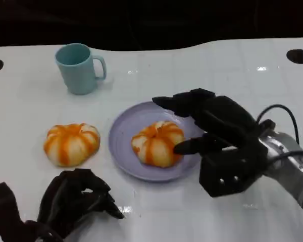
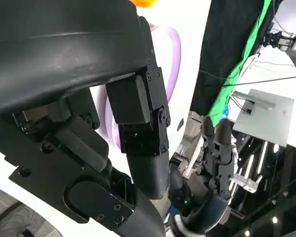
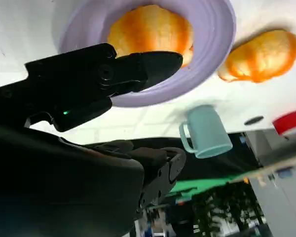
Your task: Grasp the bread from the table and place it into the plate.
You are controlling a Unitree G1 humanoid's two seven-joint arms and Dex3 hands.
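Observation:
An orange-and-white bread [image 1: 156, 142] lies on the lilac plate [image 1: 122, 135] at the table's middle; in the right wrist view the same bread [image 3: 150, 29] sits inside the plate [image 3: 212, 44]. My right hand [image 1: 219, 126] hovers at the plate's right side, fingers spread over the far rim and thumb close to the bread, gripping nothing. A second bread [image 1: 71, 143] lies on the table left of the plate. My left hand [image 1: 73, 199] rests near the table's front edge below that bread, fingers curled in on nothing.
A light blue mug [image 1: 78, 68] stands at the back left, handle to the right. Dark round holes [image 1: 298, 55] mark the table's far corners. The left wrist view catches the plate rim [image 2: 173, 59] and my right hand [image 2: 214, 163] beyond it.

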